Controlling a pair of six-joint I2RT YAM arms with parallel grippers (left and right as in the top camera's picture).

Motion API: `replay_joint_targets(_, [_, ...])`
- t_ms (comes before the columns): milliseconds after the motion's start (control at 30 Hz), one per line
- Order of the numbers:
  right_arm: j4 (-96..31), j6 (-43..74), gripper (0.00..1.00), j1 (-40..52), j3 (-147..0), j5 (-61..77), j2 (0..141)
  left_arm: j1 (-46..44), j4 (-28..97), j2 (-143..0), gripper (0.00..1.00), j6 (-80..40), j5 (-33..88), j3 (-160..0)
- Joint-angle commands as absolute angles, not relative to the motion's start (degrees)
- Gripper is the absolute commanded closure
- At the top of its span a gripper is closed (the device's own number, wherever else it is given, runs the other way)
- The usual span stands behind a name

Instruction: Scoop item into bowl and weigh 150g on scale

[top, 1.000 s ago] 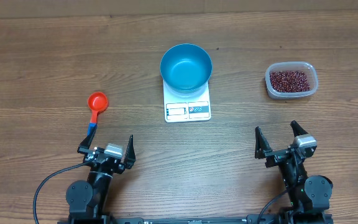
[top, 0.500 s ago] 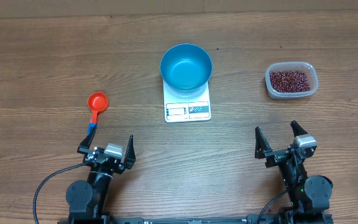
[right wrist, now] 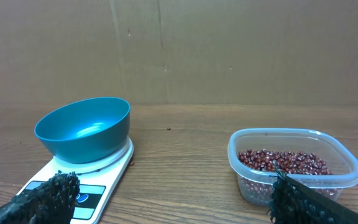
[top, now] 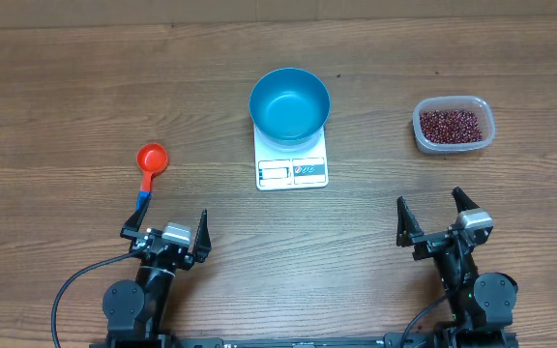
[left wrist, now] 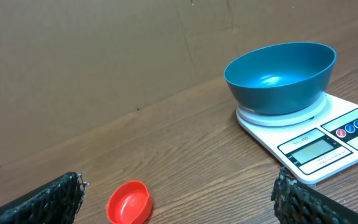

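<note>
Left gripper (top: 175, 217) sits at the near edge of the table (top: 66, 87), jaws spread wide, gripping nothing. Right gripper (top: 428, 199) is same: near edge on the other side, jaws wide, gripping nothing. Both arms well apart from the task items. Blue bowl (top: 289, 101) sits upright on the white scale (top: 292, 171) at table centre, covering the scale's far part; display & button panel faces the arms, just clear of the bowl. Display digits too small to read. Beans (top: 450, 125) lie as a loose red-brown heap in a clear plastic tub (top: 420, 133), off to the right of the scale, far side of the right gripper, not touching scale or bowl. Red scoop (top: 151, 158) w/ blue handle (top: 143, 200) lies flat on the table left of the scale, cup end away from the arms, handle end just beside left gripper's outer finger; contact can't be told. Left wrist cam shows scoop cup, bowl & scale ahead; right wrist cam shows bowl, scale & tub.
</note>
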State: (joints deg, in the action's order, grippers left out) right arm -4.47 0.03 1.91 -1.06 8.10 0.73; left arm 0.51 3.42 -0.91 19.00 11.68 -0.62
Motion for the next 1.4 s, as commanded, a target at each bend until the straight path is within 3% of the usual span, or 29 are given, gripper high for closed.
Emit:
replay_joint_targets(0, [-4.2, 0.4, 0.0, 1.7, -0.5, 7.5, 0.2, 0.8, 3.4, -0.3, 0.0, 18.0, 11.2, -0.3])
replay_joint_targets(1067, [-4.2, 0.4, 0.0, 1.7, -0.5, 7.5, 0.2, 0.8, 2.8, -0.3, 0.01, 17.8, 11.8, -0.3])
replay_joint_targets(1367, [-4.2, 0.4, 0.0, 1.7, -0.5, 7.5, 0.2, 0.8, 2.3, -1.1, 0.0, 6.0, 12.3, -4.8])
